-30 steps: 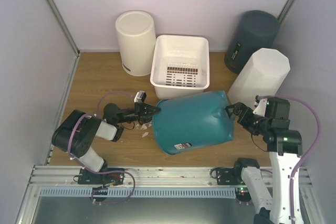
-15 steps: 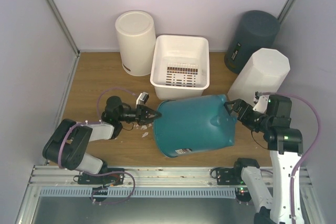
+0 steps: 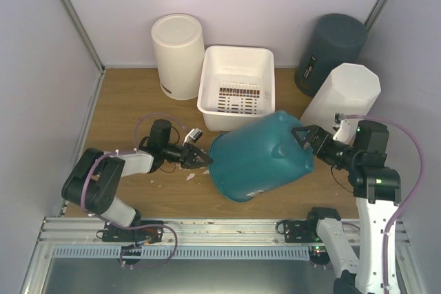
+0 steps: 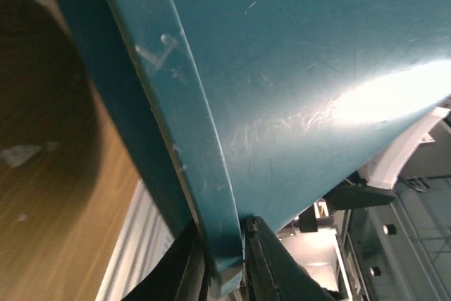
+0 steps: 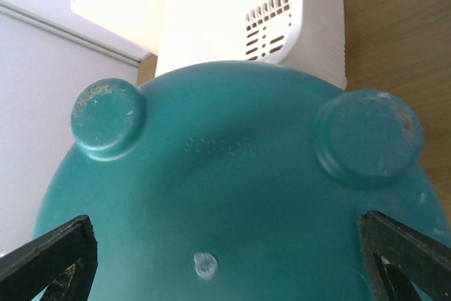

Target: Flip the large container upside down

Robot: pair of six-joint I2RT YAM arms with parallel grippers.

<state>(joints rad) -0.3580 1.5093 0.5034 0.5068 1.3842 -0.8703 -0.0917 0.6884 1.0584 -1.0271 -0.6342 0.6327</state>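
- Wood-grain bench (image 3: pixel 131 105) carries the large container (image 3: pixel 258 160): smooth teal plastic, tipped on its side.
- Round stubby feet (image 5: pixel 107 118) stud its base.
- Left end effector (image 3: pixel 202 160) pinches its rim.
- Right end effector (image 3: pixel 303 141) gapes wide at the base.
- Slotted white basket (image 3: pixel 238 60) sits just behind.

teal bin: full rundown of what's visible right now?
The teal bin is scuffed, glossy plastic, lying tilted on its side on the wooden table, mouth toward the left arm, base up toward the right. The base carries round feet and a moulded number. The left gripper pinches its rim; the open right gripper sits at the base.
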